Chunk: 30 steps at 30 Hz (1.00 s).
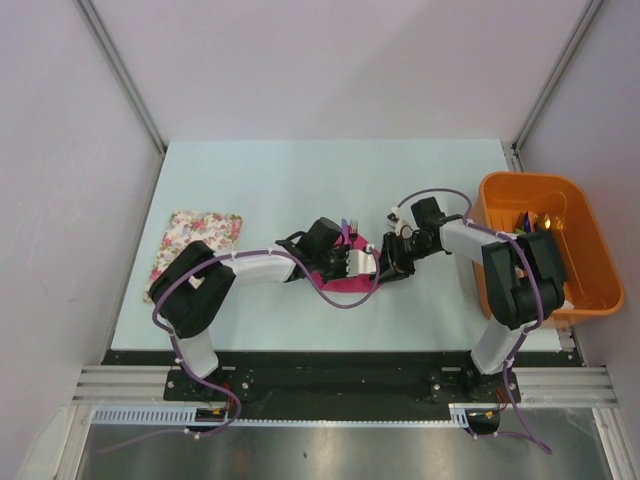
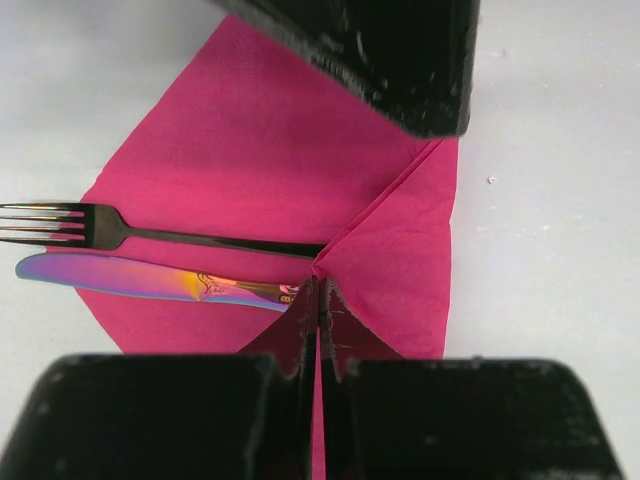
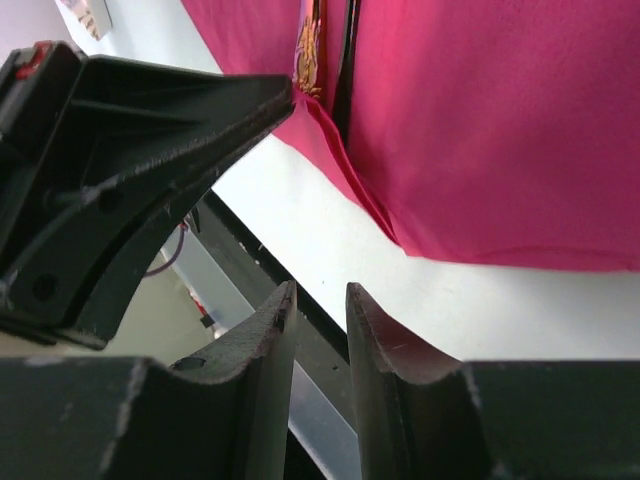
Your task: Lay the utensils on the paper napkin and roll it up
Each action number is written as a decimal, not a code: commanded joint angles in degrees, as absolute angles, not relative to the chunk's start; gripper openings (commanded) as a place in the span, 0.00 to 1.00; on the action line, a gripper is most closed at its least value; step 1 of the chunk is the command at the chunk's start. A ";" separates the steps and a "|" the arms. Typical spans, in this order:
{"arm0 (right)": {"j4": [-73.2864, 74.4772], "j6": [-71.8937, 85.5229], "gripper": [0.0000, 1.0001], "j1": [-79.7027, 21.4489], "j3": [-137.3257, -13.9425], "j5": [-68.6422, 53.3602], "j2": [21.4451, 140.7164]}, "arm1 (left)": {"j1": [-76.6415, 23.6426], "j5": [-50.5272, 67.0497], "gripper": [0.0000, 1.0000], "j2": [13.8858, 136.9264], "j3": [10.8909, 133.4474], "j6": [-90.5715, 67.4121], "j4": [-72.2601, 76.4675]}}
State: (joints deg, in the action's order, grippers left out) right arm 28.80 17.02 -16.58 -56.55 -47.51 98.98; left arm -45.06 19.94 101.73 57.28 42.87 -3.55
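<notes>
1. The paper napkin lies flat on the pale surface near its middle, between the two arms. One corner is folded over toward the centre of the sheet.
2. A dark fork and a knife with a purple-to-gold sheen lie side by side on the napkin, close together and roughly parallel.
3. The fork's tines and the knife's blade tip reach past the napkin's edge onto the bare surface. Both handles run in under the folded flap.
4. The left hand is clenched on a raised pinch of the napkin, right where the two handles vanish under the fold.
5. The right hand sits low, just beside the napkin's edge and close to the left hand. Its fingers are narrowly parted and nothing is between them.
6. An orange tub holding mixed items stands at the right side of the surface, well apart from the napkin.
7. A floral cloth mat lies at the left side, also well apart from the napkin.
</notes>
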 commanded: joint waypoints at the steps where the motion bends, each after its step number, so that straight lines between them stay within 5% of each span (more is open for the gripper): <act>1: 24.88 21.87 0.31 -18.45 -58.80 -49.13 101.60 | -44.74 21.36 0.00 102.57 59.68 41.57 -2.28; 17: 20.04 23.91 0.21 -21.62 -61.35 -46.15 108.98 | -44.56 19.34 0.03 103.80 60.91 39.38 -1.84; 21: 20.56 22.77 0.21 -21.88 -61.35 -42.28 109.86 | -42.37 19.86 0.13 101.17 62.31 34.47 -4.12; 25: 21.01 21.97 0.21 -21.88 -61.44 -39.73 110.30 | -38.94 22.14 0.35 97.14 63.37 23.07 -7.90; 30: 20.92 20.57 0.20 -21.88 -61.53 -37.71 110.30 | -32.97 33.53 0.41 93.34 61.88 10.83 -13.52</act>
State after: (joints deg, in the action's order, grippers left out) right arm 21.32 22.74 -21.78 -59.94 -41.41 109.65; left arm -36.95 22.68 98.80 60.77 23.77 -8.78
